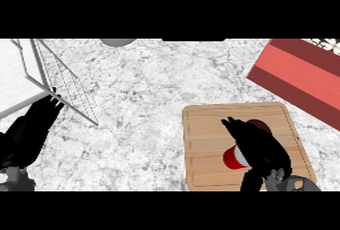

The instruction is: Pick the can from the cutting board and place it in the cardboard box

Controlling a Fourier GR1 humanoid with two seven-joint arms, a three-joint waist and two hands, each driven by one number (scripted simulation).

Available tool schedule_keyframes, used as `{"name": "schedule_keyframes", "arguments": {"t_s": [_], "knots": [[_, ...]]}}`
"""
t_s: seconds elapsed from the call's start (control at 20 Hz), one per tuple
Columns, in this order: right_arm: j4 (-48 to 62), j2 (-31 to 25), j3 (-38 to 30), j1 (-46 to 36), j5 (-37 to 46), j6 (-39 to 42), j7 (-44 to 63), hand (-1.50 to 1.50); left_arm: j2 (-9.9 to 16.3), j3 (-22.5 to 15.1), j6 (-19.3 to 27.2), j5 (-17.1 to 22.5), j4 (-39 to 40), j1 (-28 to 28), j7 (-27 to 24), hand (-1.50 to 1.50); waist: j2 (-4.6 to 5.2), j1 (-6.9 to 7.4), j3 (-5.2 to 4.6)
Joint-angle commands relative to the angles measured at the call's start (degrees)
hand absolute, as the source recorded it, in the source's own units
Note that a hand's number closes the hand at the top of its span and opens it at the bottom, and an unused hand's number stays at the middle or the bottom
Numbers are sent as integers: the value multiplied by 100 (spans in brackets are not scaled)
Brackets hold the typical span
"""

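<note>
**Right hand covers the can on the board**

The black right hand (256,146) reaches over the red-and-white cylindrical can (234,158), hiding part of it, on the light wooden cutting board (203,130). The red cardboard box (299,74) is cut off at the right edge. The left hand (30,132) rests with fingers straight.

No readable text

No word, brand, number or sign can be read anywhere. The red and white can (234,158) at lower right shows only plain colour bands, and the red cardboard box (299,76) at upper right bears no print.

The marble counter (146,90) (grey-veined) bears a cutting board (206,148) and red box (299,76).
</note>
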Motion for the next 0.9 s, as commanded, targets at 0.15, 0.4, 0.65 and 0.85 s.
{"name": "schedule_keyframes", "arguments": {"t_s": [0.15, 0.4, 0.65, 0.85], "knots": [[211, 198, -114, -112, 468, -11, -386, 150, -60, 88, 60, -35, -449, 6, 428, 0, -2, 9, 0], [524, 266, 110, -97, 881, -444, -986, 150, 122, 392, -425, 238, -495, 413, 212, 0, -2, 27, 0], [407, 255, 103, 193, 1108, -516, -1387, 150, -347, -17, 32, -413, -26, -69, -36, 0, 0, -9, 0], [286, 76, -264, 69, 1004, -211, -1729, 150, -110, 242, -83, -31, -602, -27, 651, 0, -5, 4, 0]]}}
